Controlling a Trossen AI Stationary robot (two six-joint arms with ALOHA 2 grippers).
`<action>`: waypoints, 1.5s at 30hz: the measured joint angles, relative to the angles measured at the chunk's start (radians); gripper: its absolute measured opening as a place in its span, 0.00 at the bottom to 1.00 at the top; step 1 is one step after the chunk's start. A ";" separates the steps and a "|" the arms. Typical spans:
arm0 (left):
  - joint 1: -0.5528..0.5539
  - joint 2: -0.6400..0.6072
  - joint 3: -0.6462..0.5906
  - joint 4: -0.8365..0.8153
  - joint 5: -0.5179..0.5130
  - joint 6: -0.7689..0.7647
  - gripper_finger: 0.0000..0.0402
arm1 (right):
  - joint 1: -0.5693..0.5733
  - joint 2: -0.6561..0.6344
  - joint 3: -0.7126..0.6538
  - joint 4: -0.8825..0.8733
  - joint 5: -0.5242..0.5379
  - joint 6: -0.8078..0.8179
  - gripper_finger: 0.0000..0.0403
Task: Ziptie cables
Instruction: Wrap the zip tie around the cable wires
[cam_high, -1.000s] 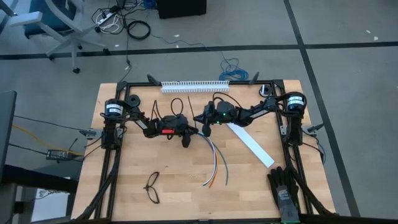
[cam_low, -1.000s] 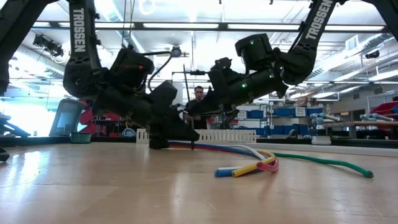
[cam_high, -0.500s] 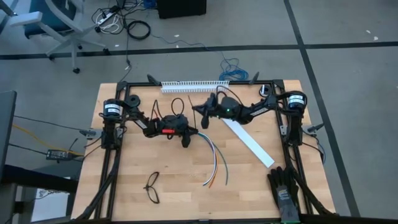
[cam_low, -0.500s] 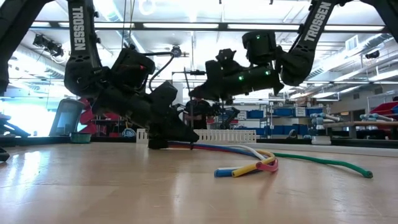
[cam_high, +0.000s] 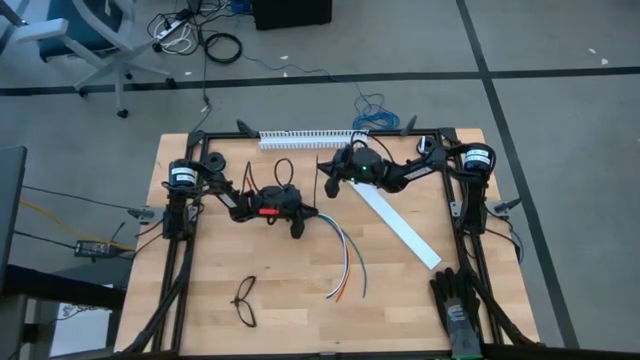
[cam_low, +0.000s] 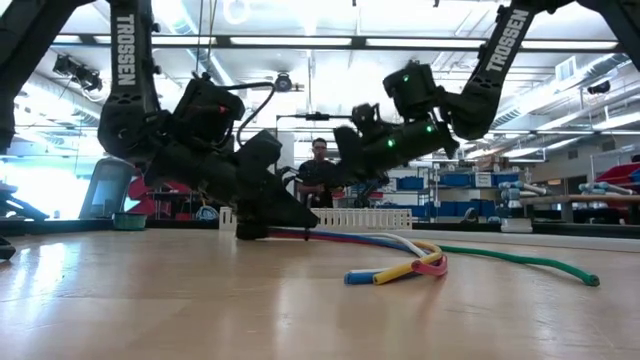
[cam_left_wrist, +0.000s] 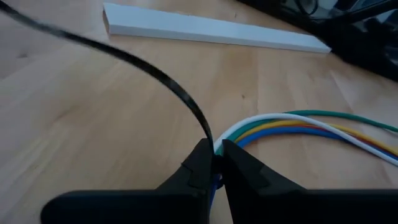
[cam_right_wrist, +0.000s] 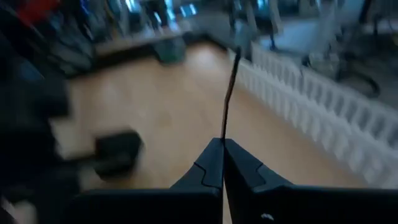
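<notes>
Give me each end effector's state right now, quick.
Left end effector: shut on the cables, down at the table.
Right end effector: shut on the ziptie, raised above the table.

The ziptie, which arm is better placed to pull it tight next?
Probably the right: the right gripper is shut on the ziptie, lifted free, while the left gripper pins the cables on the table.

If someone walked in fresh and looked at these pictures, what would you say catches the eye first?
Most striking are the cables, fanning in white, blue, orange, yellow and green across the middle of the table, their joined end pinched by the left gripper. Just behind, the right gripper hangs above the table, shut on the thin dark ziptie. A white strip lies diagonally to the right.
</notes>
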 joint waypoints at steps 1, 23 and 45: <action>0.000 0.000 -0.005 0.006 0.004 0.000 0.09 | -0.003 0.000 0.000 -0.041 0.013 0.001 0.00; 0.003 -0.001 -0.070 0.133 0.013 -0.049 0.23 | 0.071 -0.001 -0.001 -0.472 0.115 0.053 0.00; 0.110 -0.006 -0.077 0.284 0.362 -0.103 0.35 | 0.237 -0.258 -0.003 -0.857 0.085 0.085 0.00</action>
